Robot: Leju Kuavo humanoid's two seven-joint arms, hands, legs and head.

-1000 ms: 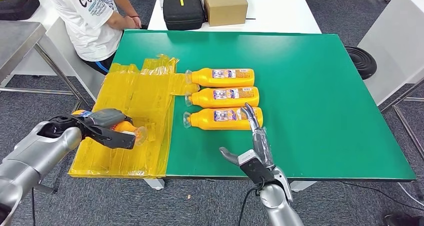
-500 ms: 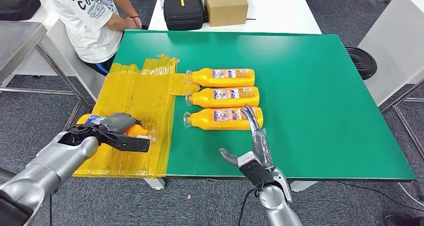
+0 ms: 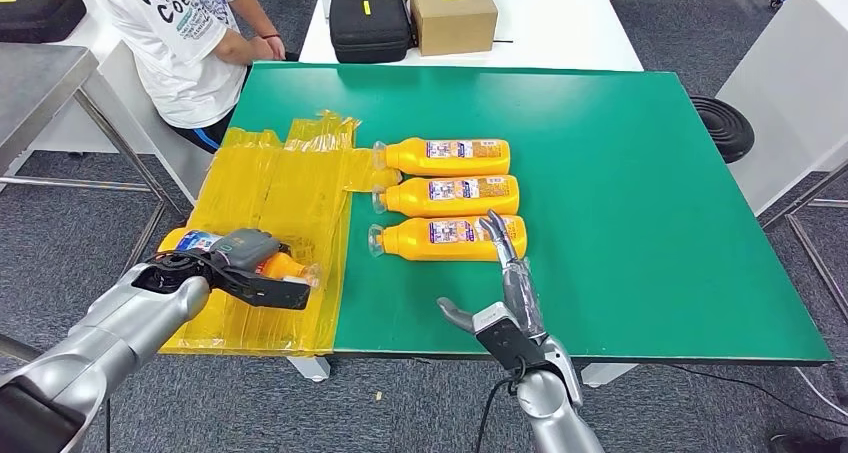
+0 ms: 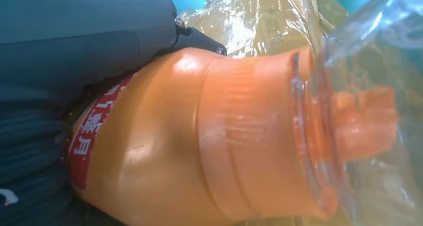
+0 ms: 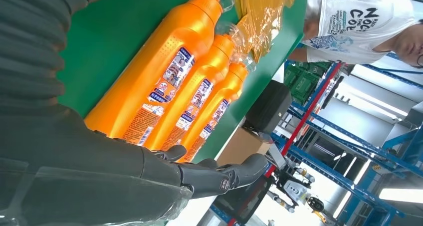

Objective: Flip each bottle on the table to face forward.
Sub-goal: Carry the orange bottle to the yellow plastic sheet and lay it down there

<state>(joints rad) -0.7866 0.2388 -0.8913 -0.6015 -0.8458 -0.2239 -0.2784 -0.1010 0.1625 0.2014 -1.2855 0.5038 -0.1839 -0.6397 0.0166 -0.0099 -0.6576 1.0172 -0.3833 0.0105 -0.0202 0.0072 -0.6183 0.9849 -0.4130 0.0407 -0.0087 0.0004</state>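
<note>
1. Held bottle [image 3: 270,264]: orange, red-labelled, clear cap; gripped by left hand [image 3: 245,263] over yellow plastic sheet [image 3: 270,193], lying level, cap toward the bench [image 3: 620,173] centre.
2. Three bottles [image 3: 447,198]: side by side on bench, caps leftward.
3. Right hand [image 3: 500,293]: fingers spread, empty, beside nearest bottle [image 3: 445,238].

Grey carpet floor [image 3: 60,233], white table [image 3: 560,23] behind, steel bench [image 3: 40,73] at left

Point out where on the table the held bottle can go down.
Bare green table lies right of the three bottles, beyond them toward the box, and along the near edge beside the right hand. The yellow bags crowd the left, where the left hand holds its bottle.
</note>
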